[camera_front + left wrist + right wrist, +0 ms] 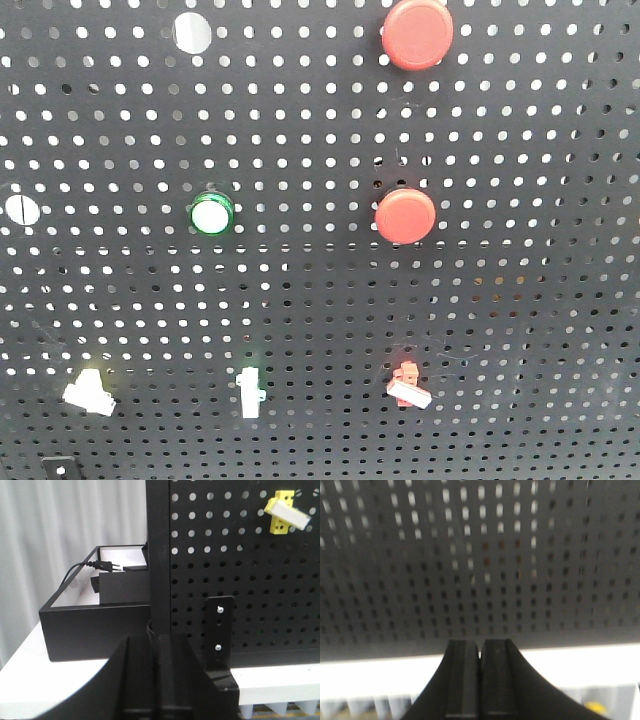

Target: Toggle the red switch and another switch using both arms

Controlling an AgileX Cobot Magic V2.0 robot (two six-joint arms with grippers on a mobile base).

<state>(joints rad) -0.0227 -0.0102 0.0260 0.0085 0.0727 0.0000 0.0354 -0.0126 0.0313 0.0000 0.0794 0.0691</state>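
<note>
The red switch (pixel 408 385), small with a white lever, sits low on the black pegboard (pixel 520 300), right of middle. The pale yellow switch (pixel 90 391) with its white lever is at the lower left; in the left wrist view this yellow switch (pixel 285 511) shows at the upper right. My left gripper (pixel 159 642) is shut on nothing, low by the board's left post, well below and left of the yellow switch. My right gripper (pixel 480 647) is shut and empty, facing the pegboard's lower part (pixel 470 580); no switch shows in its view. Neither arm appears in the front view.
Two big round red buttons (pixel 417 33) (pixel 405 215), a green round button (pixel 212 213) and a slim white lever (pixel 250 390) are on the board. A black open box (pixel 95 625) holding a power plug (pixel 102 566) stands left of the board. A black bracket (pixel 220 630) fixes the board's foot.
</note>
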